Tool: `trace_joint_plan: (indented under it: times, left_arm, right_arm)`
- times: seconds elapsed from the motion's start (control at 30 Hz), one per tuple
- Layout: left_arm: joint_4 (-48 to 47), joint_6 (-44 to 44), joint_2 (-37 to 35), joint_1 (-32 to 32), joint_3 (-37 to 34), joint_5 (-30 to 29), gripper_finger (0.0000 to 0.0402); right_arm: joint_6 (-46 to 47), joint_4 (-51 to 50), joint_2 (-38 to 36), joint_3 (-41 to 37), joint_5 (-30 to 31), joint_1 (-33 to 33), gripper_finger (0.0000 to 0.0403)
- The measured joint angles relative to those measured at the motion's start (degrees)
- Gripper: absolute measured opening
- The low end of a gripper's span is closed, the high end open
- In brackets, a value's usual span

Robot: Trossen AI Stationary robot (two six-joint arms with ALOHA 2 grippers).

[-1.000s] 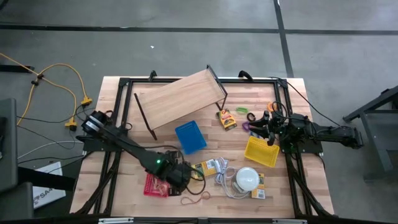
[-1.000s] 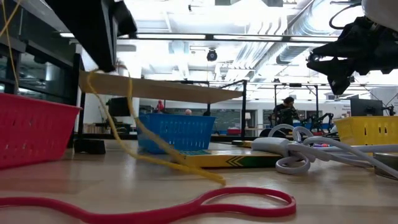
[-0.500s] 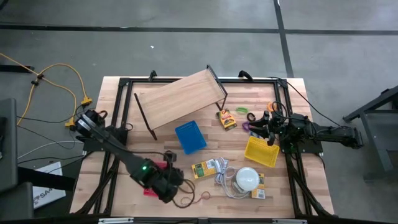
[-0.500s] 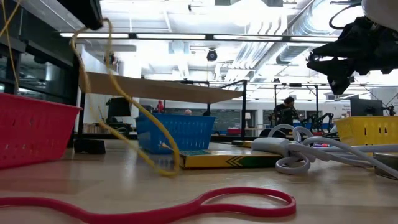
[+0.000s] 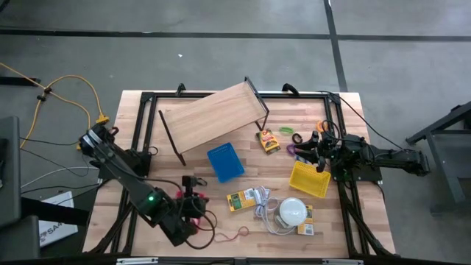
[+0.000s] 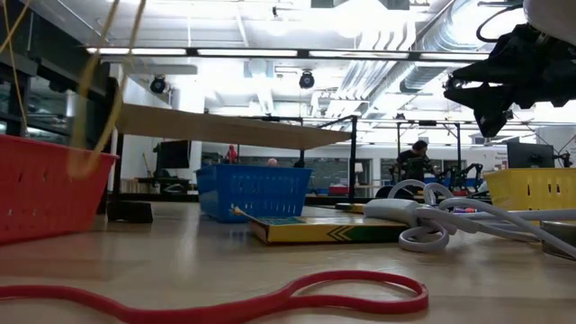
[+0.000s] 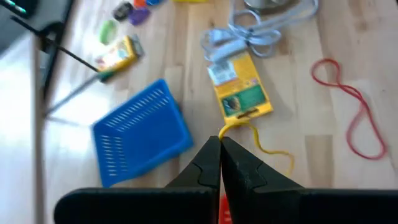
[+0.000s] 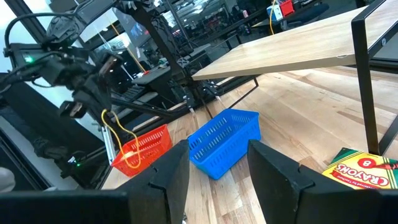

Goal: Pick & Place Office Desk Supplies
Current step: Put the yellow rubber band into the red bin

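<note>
so our left gripper (image 7: 219, 144) pinches a yellow rubber band (image 8: 117, 138) in fully closed fingers, dangling it over the red basket (image 8: 142, 149), presumably to drop it in. a red rubber band (image 5: 234, 234) lies on the table (image 5: 221, 199) nearby. our right gripper (image 8: 214, 163) waits with fingers spread, empty, by the yellow basket (image 5: 309, 179).

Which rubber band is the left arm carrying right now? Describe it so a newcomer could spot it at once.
Start at the red basket on the table's left front. The left gripper hangs shut above it, and from its tips dangles a thin yellow rubber band, its loop reaching the basket's rim. The other band, a red rubber band, lies flat on the wood.
</note>
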Motion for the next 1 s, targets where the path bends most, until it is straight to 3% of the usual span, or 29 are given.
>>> trace_joint_plan:
  times: [0.4,1.0]
  left_arm:
    - [-5.2,-3.3,-2.7,-3.0,0.0,-3.2,0.0001]
    - [-21.0,-22.5,-3.4,-10.6,0.0,-3.5,0.0001]
  right_arm:
    - [0.0,0.0,0.0,0.0,0.0,0.0,0.0150]
    - [0.0,0.0,0.0,0.0,0.0,0.0,0.0150]
